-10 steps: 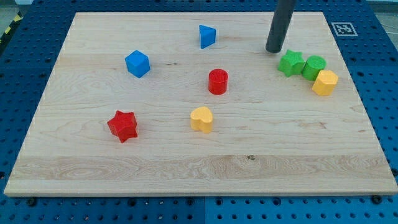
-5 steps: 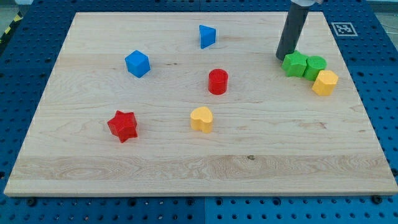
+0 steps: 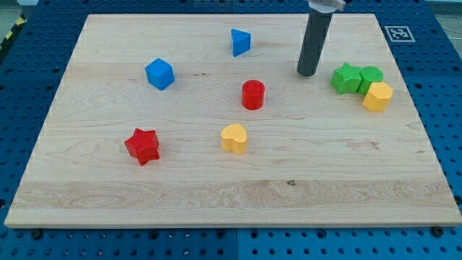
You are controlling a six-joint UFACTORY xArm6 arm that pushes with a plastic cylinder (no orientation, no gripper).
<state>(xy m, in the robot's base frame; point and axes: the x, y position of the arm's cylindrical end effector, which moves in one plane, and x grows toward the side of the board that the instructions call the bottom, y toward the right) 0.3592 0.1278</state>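
Observation:
My tip [image 3: 307,74] rests on the wooden board [image 3: 216,188] in the upper right part of the view. It touches no block. Nearest is the green star block [image 3: 346,78], a short way to its right, pressed against a green cylinder [image 3: 370,75] and a yellow hexagonal block [image 3: 377,96]. A red cylinder [image 3: 253,94] stands to the tip's lower left. A blue wedge-shaped block [image 3: 240,42] lies to its upper left.
A blue cube [image 3: 159,74] sits at the upper left. A red star block [image 3: 142,146] lies at the lower left. A yellow heart-shaped block [image 3: 234,138] is near the middle. A printed marker tag [image 3: 399,33] marks the board's top right corner.
The tip moved right and down against the green star, nudging the green pair slightly right toward the yellow block. It then drew back to the left and now stands apart from them.

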